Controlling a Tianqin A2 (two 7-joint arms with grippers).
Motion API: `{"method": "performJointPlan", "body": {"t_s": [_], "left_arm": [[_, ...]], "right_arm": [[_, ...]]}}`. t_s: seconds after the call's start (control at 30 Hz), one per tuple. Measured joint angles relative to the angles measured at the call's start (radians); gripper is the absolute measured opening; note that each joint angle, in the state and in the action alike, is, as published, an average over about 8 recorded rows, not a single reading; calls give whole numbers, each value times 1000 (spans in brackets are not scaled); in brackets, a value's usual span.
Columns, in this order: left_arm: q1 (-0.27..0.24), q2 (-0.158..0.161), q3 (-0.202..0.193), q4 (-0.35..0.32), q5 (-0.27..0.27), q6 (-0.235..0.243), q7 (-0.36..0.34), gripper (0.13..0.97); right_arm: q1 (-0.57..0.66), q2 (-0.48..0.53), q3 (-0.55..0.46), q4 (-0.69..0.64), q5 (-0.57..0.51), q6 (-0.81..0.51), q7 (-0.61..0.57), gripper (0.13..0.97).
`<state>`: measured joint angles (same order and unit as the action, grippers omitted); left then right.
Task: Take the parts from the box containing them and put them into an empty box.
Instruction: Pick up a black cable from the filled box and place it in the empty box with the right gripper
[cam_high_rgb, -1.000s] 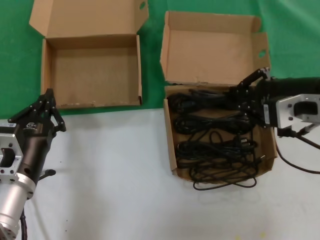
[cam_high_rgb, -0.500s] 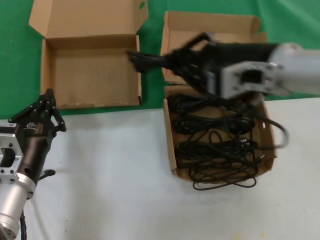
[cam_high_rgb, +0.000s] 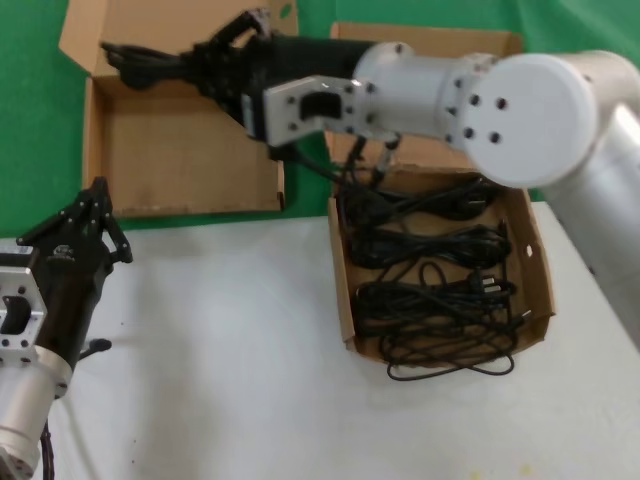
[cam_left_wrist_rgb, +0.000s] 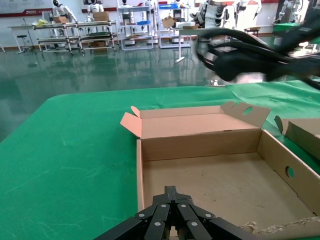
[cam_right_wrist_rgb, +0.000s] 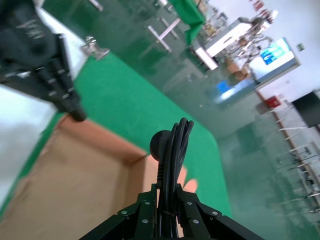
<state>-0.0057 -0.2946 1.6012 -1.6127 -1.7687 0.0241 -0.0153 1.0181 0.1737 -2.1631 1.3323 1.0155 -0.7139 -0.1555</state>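
Note:
My right gripper (cam_high_rgb: 207, 62) is shut on a black power cord (cam_high_rgb: 140, 57) and holds it in the air over the far edge of the empty box (cam_high_rgb: 97, 150), a shallow brown box with a flat lid. The right wrist view shows the cord bundle (cam_right_wrist_rgb: 172, 145) clamped between the fingers (cam_right_wrist_rgb: 145, 210), above the box floor (cam_right_wrist_rgb: 75, 185). Several more cords (cam_high_rgb: 430, 290) lie in the winged-lid box (cam_high_rgb: 340, 290) on the right. My left gripper (cam_high_rgb: 97, 192) is shut and empty, by the empty box's near left corner (cam_left_wrist_rgb: 139, 165).
The boxes stand side by side where green cloth (cam_high_rgb: 30, 150) meets the white table (cam_high_rgb: 230, 350). One cord loop (cam_high_rgb: 450, 372) hangs over the full box's near edge. My right arm (cam_high_rgb: 520, 110) spans above the full box's lid. The held cord (cam_left_wrist_rgb: 240, 50) shows in the left wrist view.
My right gripper has lifted a cord out of the right box and swung it left, to above the far side of the empty box. The left arm has not moved.

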Motion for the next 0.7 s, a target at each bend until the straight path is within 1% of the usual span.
{"method": "performJointPlan", "body": {"t_s": [0.13,0.27,0.53,0.7], "left_arm": [[0,0,0,0,0,0,0,145],[0,0,0,0,0,0,0,145],[0,0,0,0,0,0,0,145],[0,0,0,0,0,0,0,145]], "right_arm": [[22,-57,-9,-87,10,59,-45,210],[35,-88,-14,-148,23,97,-82,210],[38,-100,-14,-190,45,129,-120,210],[35,-91,-9,-189,54,135,-127,312]]}}
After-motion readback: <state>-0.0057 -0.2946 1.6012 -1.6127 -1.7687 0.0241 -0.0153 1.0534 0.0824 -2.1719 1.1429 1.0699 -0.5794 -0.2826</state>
